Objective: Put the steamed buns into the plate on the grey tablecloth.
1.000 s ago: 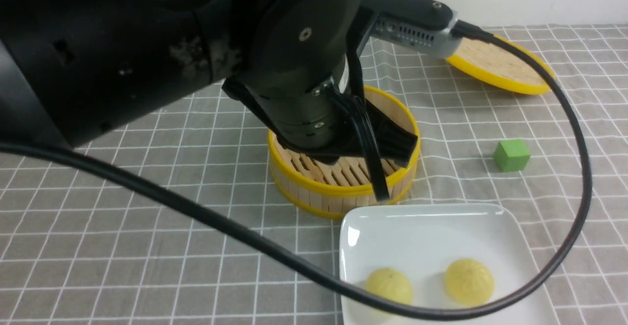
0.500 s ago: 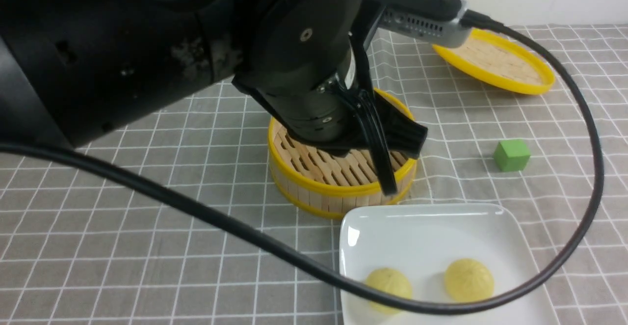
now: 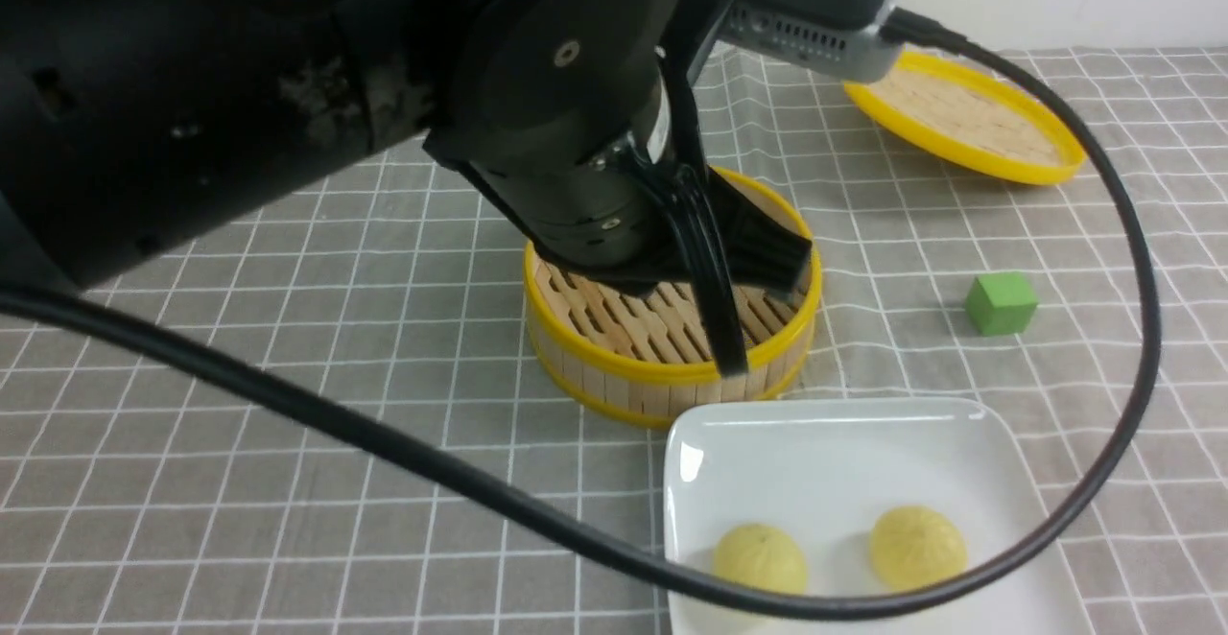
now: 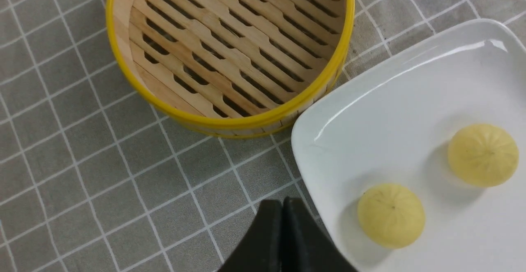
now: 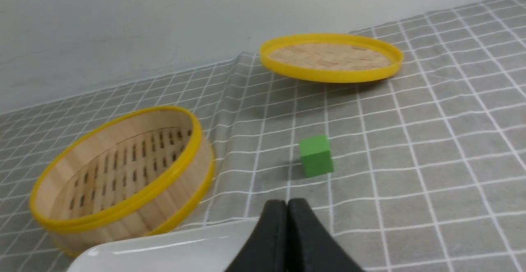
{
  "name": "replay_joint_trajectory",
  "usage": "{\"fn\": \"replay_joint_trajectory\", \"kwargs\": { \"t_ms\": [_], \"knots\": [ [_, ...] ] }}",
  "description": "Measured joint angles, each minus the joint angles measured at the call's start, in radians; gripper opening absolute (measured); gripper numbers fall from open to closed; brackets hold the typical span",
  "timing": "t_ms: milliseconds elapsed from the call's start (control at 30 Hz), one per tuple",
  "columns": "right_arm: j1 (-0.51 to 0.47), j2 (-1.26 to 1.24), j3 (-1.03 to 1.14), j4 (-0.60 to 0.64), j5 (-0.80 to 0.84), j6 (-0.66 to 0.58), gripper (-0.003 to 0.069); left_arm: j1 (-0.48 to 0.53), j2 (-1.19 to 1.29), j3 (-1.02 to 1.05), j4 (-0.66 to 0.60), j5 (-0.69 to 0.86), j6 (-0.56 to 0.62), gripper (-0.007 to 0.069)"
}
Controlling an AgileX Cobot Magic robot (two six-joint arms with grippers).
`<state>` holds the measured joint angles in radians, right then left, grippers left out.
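Evidently both steamed buns [image 3: 916,546] sit in the plate [image 3: 844,443] at the front view's lower right, on the grey tablecloth [image 3: 288,347]. With the left hand [image 4: 282,206] and right hand [image 5: 287,210] pinched closed and empty, best to lift clear slowly, keeping the black cable [image 3: 1148,328] off the buns.

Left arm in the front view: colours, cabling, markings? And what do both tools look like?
The left arm is glossy black with rounded housings, a round cap with a centre screw, and greyish scuffs. A thick black cable loops from a silver, slotted wrist module. The left tool and right tool are black, tapered wedges.
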<state>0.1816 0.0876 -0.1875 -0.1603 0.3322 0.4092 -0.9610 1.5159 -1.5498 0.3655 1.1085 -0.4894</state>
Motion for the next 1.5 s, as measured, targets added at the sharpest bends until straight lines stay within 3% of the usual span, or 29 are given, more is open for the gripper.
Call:
{"fn": "replay_joint_trajectory", "kwargs": {
  "t_ms": [267, 467, 700, 1167, 1333, 1500],
  "knots": [
    [-0.118, -0.098, 0.2, 0.044, 0.02, 0.0, 0.0011, 0.0, -0.167, 0.001, 0.033, 0.031, 0.0, 0.002],
    [-0.153, -0.098, 0.205, 0.052, 0.034, 0.0, 0.0018, 0.0, -0.308, 0.001, 0.081, 0.125, 0.0, 0.0027],
    [-0.272, -0.098, 0.204, 0.076, 0.039, 0.0, 0.0022, 0.0, -0.452, 0.002, 0.151, 0.129, 0.0, 0.0034],
    [-0.278, -0.098, 0.203, 0.086, 0.043, 0.0, 0.0035, 0.0, -0.518, 0.002, 0.172, 0.129, 0.0, 0.0041],
    [-0.278, -0.098, 0.209, 0.087, -0.001, -0.103, 0.0043, 0.0, -0.518, 0.002, 0.176, 0.129, 0.0, 0.0045],
    [-0.278, -0.098, 0.21, 0.094, -0.003, -0.308, 0.0049, 0.0, -0.518, 0.002, 0.196, 0.129, 0.0, 0.0048]
  ]
}}
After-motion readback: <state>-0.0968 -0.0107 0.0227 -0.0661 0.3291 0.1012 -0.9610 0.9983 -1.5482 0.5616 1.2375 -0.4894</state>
